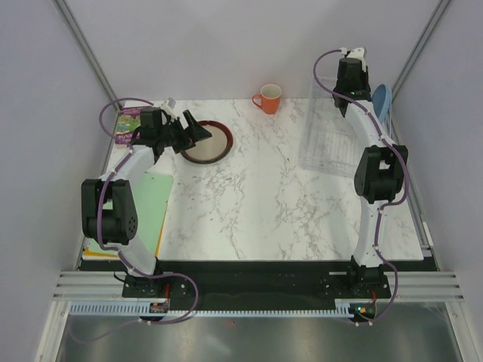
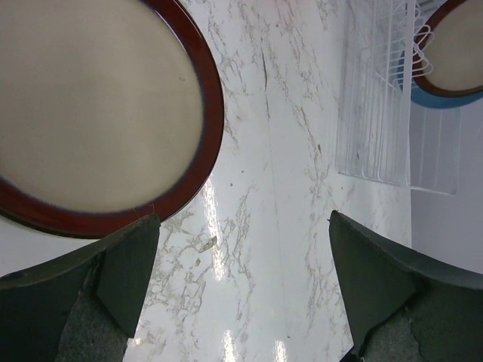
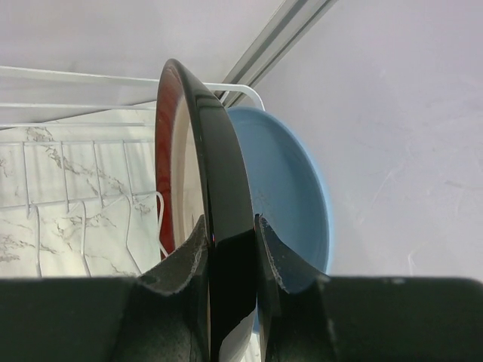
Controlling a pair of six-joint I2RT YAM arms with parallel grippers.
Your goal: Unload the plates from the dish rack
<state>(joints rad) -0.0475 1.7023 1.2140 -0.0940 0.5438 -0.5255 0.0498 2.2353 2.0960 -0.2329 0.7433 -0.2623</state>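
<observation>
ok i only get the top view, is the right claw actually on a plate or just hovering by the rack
observer: it's on one. The right claw is shut on the rim of a cream plate, which sits edge-on in its grip.
operator: is that the blue one i see near the wall
observer: no. The blue plate stands behind the cream plate, outside the claw.
operator: and the left claw, anything in it
observer: nothing. The left claw is open over bare table, and the second cream plate lies flat just beside it.
</observation>
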